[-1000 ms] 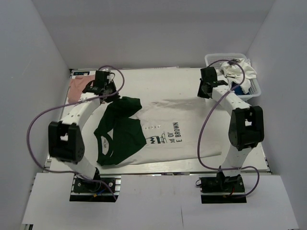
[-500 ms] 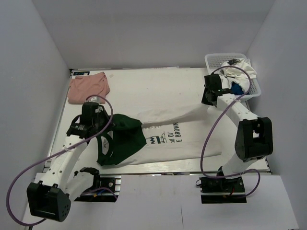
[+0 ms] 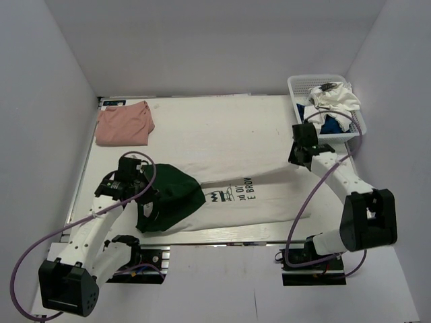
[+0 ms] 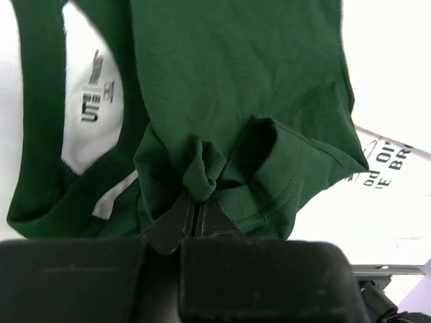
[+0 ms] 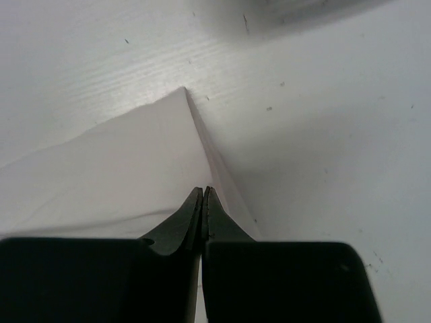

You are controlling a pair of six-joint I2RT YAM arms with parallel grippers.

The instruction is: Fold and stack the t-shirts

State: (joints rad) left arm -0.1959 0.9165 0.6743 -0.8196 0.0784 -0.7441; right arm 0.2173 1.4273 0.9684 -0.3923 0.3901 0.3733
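Firmly pinching the white cloth t-shirt [image 3: 236, 202] by its dark green sleeve [image 4: 236, 81] with left gripper [image 4: 195, 202]. Likewise nipping its hem corner [image 5: 168, 148] with right gripper [image 5: 203, 192].

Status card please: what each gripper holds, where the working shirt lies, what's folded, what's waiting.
Left gripper: shut, pinching a dark green sleeve of the white t-shirt with dark green sleeves
Right gripper: shut on the same shirt's white edge
Shirt in work: lying on the white table, near edge
Folded: salmon-pink t-shirt, far left corner
Waiting: white cloth and blue cloth in the white plastic lattice basket
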